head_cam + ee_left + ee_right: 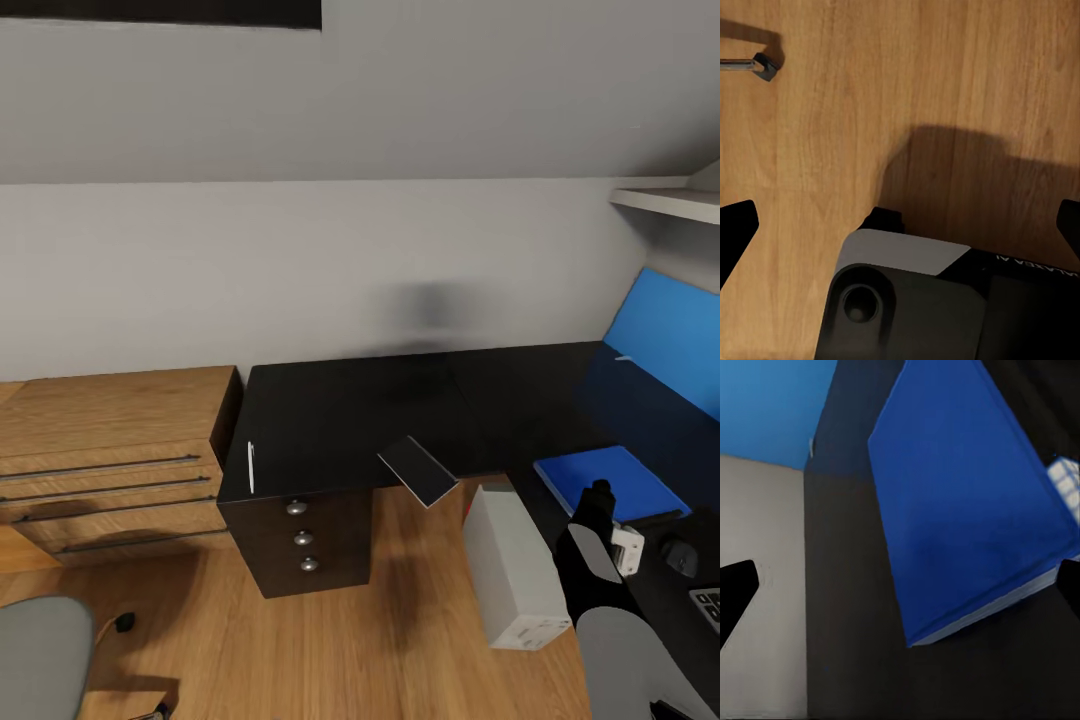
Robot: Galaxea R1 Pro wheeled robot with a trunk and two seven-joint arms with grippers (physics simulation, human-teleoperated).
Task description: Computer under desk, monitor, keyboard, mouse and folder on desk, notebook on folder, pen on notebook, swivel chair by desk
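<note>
Now my right gripper (900,585) hangs wide open over the flat bright blue folder (610,482) lying on the shiny black desk (350,420). Next comes the thin grey notebook (420,468) at nine o'clock; I should lift it level.

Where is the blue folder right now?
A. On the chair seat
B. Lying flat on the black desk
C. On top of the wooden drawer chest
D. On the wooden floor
B: the folder lies flat on the glossy black desk, beyond the right arm.
</note>
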